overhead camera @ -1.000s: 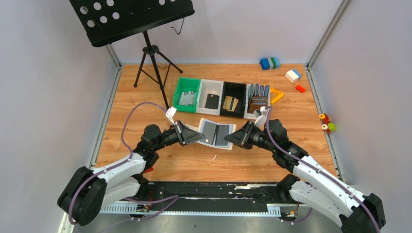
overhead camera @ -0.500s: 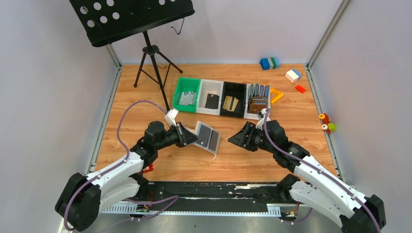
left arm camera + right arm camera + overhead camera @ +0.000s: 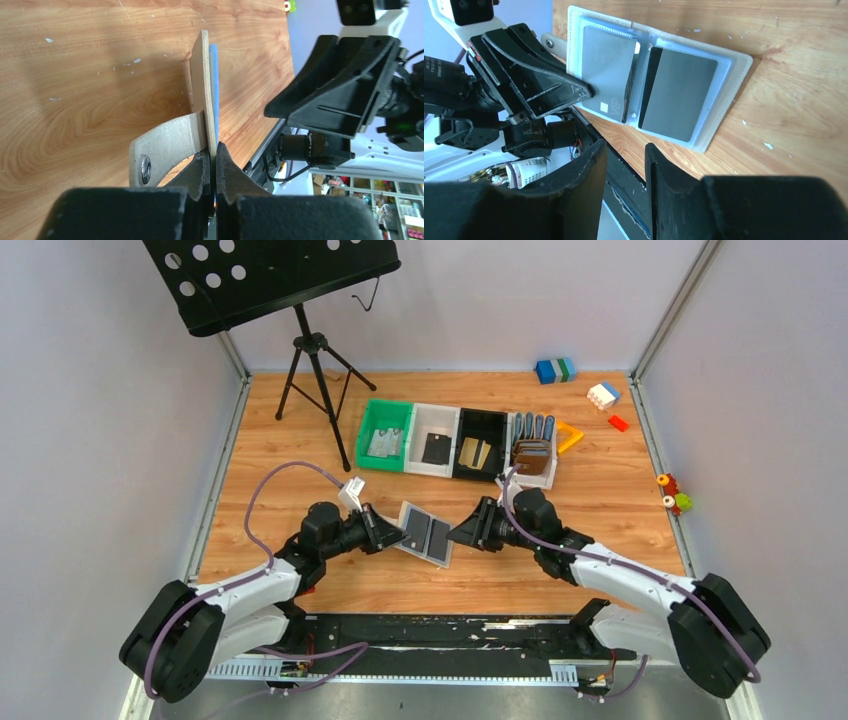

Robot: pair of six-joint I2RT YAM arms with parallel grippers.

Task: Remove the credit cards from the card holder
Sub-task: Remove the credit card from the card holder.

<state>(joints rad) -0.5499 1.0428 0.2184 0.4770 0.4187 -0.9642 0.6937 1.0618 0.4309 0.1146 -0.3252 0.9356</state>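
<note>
Credit cards point(image 3: 674, 95) in card holder point(image 3: 719, 100), row of bins point(image 3: 411, 438) behind it, music stand point(image 3: 270, 275) back left.

Robotics lab: walled wooden table point(image 3: 610, 465) with sorting bins point(image 3: 386, 405)

The top view looks down from above and behind the arms over the wooden desk point(image 3: 300, 420). Both wrist cameras sit close, facing each other across the open pale grey-beige folding card holder point(image 3: 731, 75): left edge-on, right at its inside.
</note>
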